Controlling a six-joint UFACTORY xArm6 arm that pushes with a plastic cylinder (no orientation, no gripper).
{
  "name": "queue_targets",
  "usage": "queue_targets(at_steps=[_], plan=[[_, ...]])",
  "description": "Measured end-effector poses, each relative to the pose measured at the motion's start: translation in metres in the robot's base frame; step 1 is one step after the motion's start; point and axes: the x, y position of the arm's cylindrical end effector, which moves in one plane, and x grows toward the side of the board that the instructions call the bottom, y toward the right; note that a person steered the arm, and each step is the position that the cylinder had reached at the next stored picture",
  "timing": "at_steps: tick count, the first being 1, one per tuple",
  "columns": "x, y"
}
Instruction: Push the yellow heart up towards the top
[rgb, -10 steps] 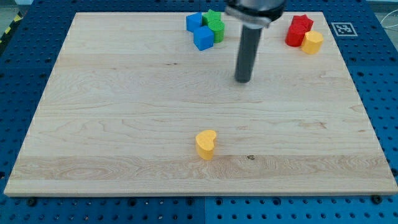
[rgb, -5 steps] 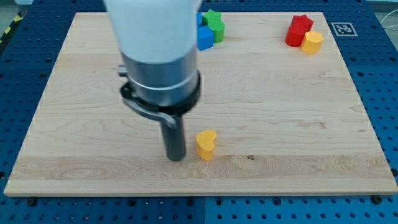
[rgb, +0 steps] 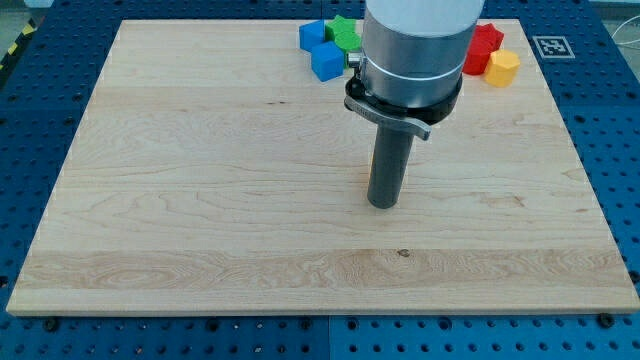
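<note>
Pale wooden board (rgb: 200, 180) on a blue pegboard bench carries my tip (rgb: 382, 204) near its centre. Only a thin orange-yellow sliver (rgb: 368, 178) shows at the rod's nine o'clock edge, likely the yellow heart, mostly hidden. Up at twelve o'clock sit blue blocks (rgb: 320, 52), a green block (rgb: 345, 33), a red block (rgb: 484, 45) and a yellow block (rgb: 503, 68). No gripper is fitted.

Pale wooden board (rgb: 200, 200) on a blue pegboard bench (rgb: 40, 80), blue blocks (rgb: 322, 52) and green block (rgb: 345, 32) far centre, red block (rgb: 488, 42) and yellow block (rgb: 503, 67) far right.
</note>
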Motion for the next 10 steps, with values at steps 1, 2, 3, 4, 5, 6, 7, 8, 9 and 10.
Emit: queue_targets(at_steps=[1,2,3,4,5,6,7,8,9,10], plan=[[-0.014,0.006],[-0.037,0.027],[-0.048,0.026],[-0.047,0.0],[-0.06,0.003],[-0.077,0.028],[-0.088,0.033],[-0.087,0.01],[-0.101,0.011],[-0.12,0.028]])
